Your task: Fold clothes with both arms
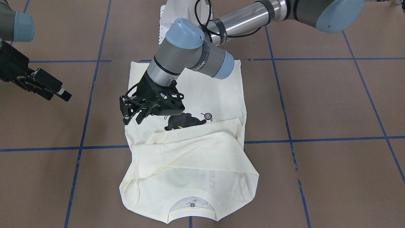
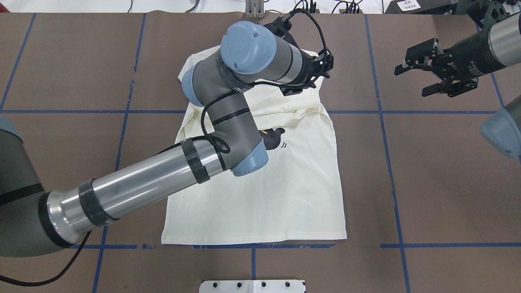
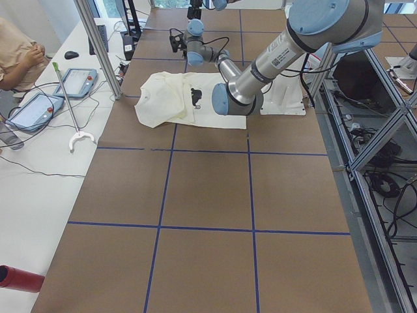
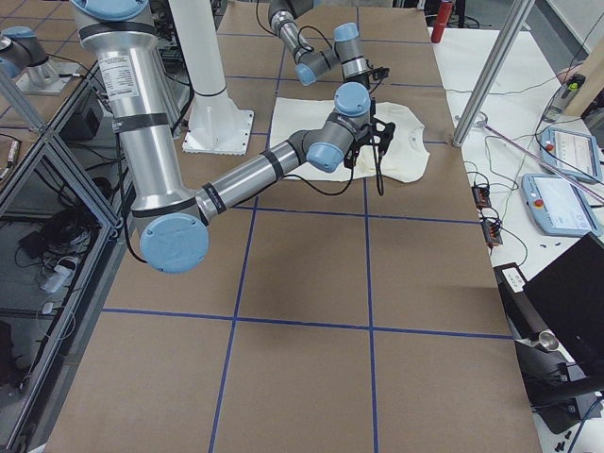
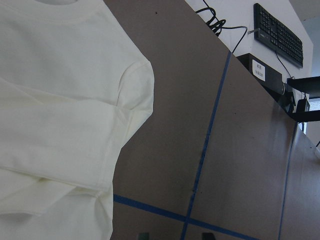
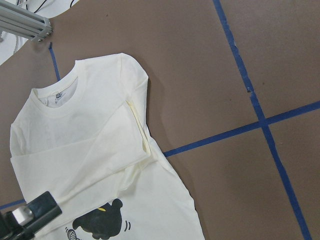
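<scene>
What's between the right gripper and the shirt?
Only bare table lies between the right gripper and the shirt. The left gripper, open, hangs over the shirt's nearer edge and could crowd a grasp there.

Your table (image 2: 439,171) was brown, gridded with blue tape (image 2: 447,245). Cream T-shirt (image 2: 301,195) lay flat on it, print up, sleeves folded across chest, collar toward your side. White base plate (image 2: 252,286) sat at robot's edge.
</scene>
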`<state>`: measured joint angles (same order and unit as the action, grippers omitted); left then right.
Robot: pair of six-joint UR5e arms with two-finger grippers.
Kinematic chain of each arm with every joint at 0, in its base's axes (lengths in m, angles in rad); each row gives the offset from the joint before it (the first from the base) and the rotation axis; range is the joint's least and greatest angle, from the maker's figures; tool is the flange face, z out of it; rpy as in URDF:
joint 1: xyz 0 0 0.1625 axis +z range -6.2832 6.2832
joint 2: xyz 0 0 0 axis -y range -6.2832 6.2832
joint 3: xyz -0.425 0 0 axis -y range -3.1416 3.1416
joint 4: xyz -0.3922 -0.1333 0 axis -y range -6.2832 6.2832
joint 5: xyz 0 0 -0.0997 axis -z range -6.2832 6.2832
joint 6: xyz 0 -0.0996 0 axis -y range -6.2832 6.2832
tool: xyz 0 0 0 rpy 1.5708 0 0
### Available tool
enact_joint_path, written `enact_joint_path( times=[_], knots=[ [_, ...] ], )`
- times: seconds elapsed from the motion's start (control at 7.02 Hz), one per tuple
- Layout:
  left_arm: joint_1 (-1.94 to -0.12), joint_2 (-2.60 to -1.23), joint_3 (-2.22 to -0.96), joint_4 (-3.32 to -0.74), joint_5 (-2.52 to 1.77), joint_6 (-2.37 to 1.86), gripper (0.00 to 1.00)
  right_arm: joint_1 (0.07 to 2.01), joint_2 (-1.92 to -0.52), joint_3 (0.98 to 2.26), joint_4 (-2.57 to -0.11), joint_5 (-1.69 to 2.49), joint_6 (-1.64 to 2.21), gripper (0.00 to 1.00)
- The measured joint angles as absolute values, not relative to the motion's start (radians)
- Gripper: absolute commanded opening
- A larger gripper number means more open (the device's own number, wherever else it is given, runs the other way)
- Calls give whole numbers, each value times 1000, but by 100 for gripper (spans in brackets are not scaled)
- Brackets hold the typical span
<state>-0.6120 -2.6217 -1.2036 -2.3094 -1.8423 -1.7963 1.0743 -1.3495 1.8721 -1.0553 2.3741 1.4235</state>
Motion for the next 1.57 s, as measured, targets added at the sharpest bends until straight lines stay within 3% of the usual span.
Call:
enact_joint_path(
  times=[0.57,0.71,1.14,1.57],
  knots=[
    [-691,-2257,-1553,-2268,-1941,-1650,46,659,-1341,1934,-1070,1972,1689,91],
    [-699,-2190,-1615,-2268,-1946,-1611,46,523,-1353,1959,-1079,1829,1776,94],
    [-704,-2135,-1650,-2275,-1945,-1588,47,260,-1393,2013,-1153,1538,2037,99],
    [-700,-2129,-1638,-2278,-1945,-1589,49,173,-1428,2060,-1295,1463,2092,84]
  ],
)
